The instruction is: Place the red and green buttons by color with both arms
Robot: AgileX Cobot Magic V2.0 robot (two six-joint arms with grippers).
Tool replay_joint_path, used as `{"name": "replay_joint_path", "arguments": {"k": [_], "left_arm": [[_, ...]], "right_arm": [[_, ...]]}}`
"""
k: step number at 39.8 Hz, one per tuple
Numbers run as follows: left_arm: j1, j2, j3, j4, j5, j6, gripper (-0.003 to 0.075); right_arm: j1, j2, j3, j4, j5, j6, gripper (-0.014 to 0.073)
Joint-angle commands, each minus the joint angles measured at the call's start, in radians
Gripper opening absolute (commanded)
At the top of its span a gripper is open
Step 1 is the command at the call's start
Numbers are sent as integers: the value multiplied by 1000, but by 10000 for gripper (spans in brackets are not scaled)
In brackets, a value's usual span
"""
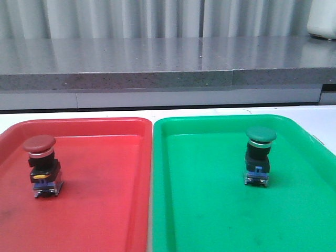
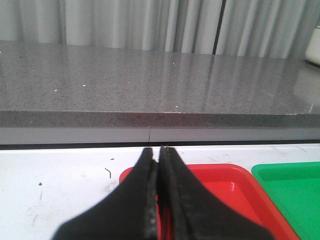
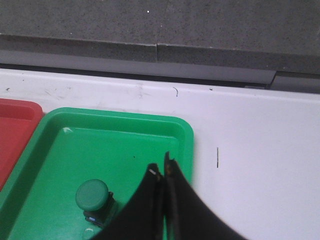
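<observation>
The red button (image 1: 41, 165) stands upright in the red tray (image 1: 110, 210), toward its left side. In the green tray (image 1: 210, 210) the green button (image 1: 260, 155) stands upright right of centre; the right wrist view shows it too, green button (image 3: 93, 198) on green tray (image 3: 75, 145). Neither arm appears in the front view. My left gripper (image 2: 156, 150) is shut with nothing in it, above the near-left corner of the red tray (image 2: 230, 185). My right gripper (image 3: 161, 167) is shut and empty, over the green tray's right part, apart from the green button.
Both trays lie side by side on a white table (image 1: 231, 111). Behind it runs a grey stone counter (image 1: 157, 63) with a curtain behind. A white object (image 1: 321, 21) stands at the counter's far right. Bare white table (image 3: 260, 150) lies right of the green tray.
</observation>
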Motion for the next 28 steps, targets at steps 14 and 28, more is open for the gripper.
{"name": "replay_joint_path", "arguments": {"k": [14,28], "left_arm": [[4,11,-28,-7,-79,-12,-20],[4,11,-28,-7,-79,-12,-20]], "right_arm": [[-6,-418,266,-59,-155,-12,-125],[-6,-433,266,-59,-155,-12,-125]]}}
